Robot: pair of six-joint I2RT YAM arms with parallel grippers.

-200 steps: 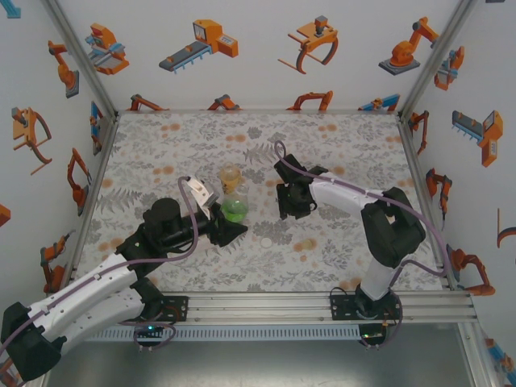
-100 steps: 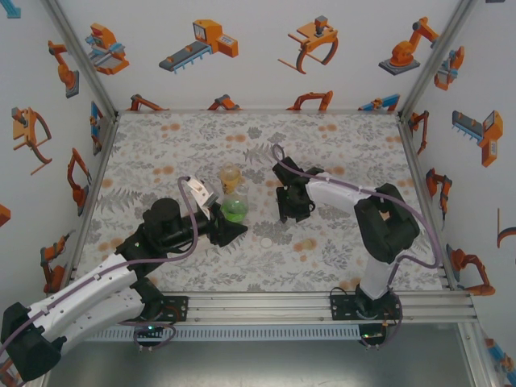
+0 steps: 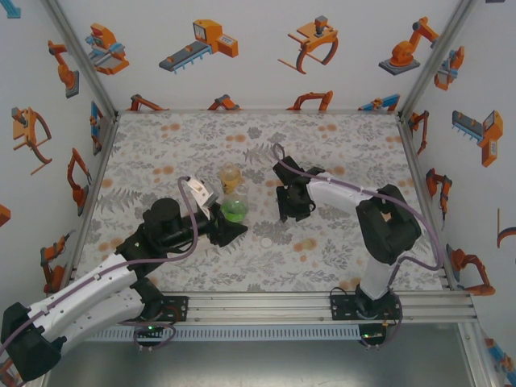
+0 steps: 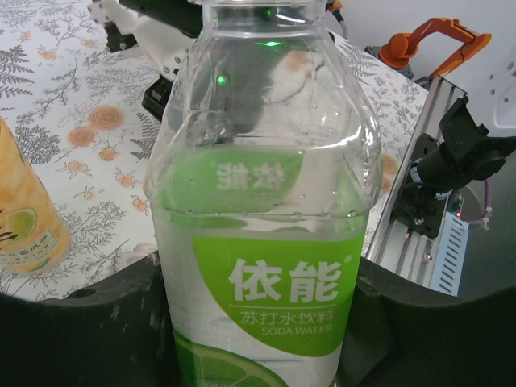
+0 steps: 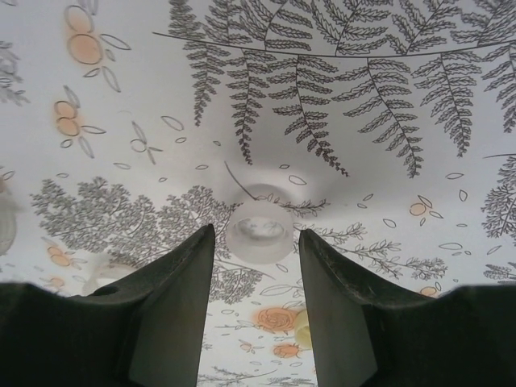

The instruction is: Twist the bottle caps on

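A translucent white cap (image 5: 260, 226) lies on the patterned table, right at the tips of my right gripper (image 5: 256, 239). That gripper is open, with a gap between the cap and each finger. From above, the white cap (image 3: 266, 241) is hidden under the right gripper (image 3: 288, 211). My left gripper (image 4: 258, 330) is shut on the upright clear bottle with a green soda-water label (image 4: 270, 290). From above, this bottle (image 3: 235, 211) stands in front of the amber bottle (image 3: 230, 177). Its neck runs off the top of the left wrist view, so its mouth is hidden.
The amber tea bottle (image 4: 24, 218) stands close behind the held bottle. The right arm (image 3: 347, 193) stretches across the right half of the table. An aluminium rail (image 3: 322, 302) runs along the near edge.
The right gripper has edged slightly down. The left arm, both bottles and the white cap have not moved.
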